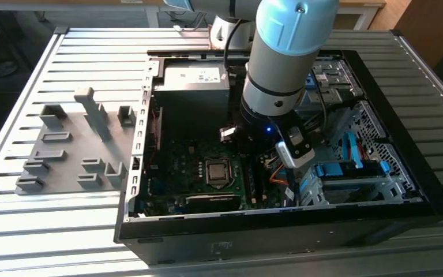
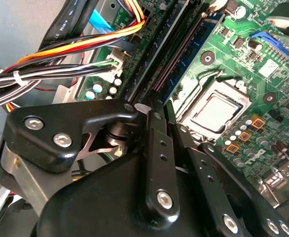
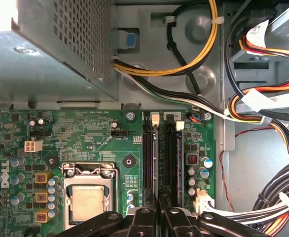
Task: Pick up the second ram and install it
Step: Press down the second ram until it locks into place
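My gripper is down inside the open computer case, right over the motherboard's memory slots beside the processor socket. Its two black fingers stand close together. In the second wrist view a thin blue board edge, the second ram, runs along a slot and into the narrow gap between them. The ram lies level with the slot, its far end near the white latch. In the first wrist view the gripper sits at the near end of the two slots.
The grey power supply fills the case's far corner. Bundles of coloured cables run beside the slots towards the drive cage. A grey holder plate with blocks lies on the slatted table at the exterior view's left.
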### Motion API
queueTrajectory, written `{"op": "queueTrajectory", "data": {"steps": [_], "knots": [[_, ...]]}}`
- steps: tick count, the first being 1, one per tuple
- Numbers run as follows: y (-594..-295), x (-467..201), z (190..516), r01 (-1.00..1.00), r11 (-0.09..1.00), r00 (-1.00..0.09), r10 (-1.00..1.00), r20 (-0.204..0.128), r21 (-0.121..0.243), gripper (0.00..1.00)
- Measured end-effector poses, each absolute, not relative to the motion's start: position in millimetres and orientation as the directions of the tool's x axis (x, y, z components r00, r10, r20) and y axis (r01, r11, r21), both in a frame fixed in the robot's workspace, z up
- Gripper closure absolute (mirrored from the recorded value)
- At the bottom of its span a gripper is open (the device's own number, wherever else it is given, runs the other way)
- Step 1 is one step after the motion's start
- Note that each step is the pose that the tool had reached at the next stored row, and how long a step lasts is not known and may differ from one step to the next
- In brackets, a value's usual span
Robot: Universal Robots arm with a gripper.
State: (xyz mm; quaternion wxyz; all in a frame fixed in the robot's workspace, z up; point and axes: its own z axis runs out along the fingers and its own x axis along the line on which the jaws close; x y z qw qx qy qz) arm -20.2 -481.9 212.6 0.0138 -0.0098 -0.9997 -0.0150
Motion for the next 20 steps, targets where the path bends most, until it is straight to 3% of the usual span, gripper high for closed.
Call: {"op": "queueTrajectory", "data": {"steps": [20], "knots": [[-481.9, -19.6, 207.7, 0.028, 0.999, -0.999, 0.027, 0.028, 0.030, 0.86]]}}
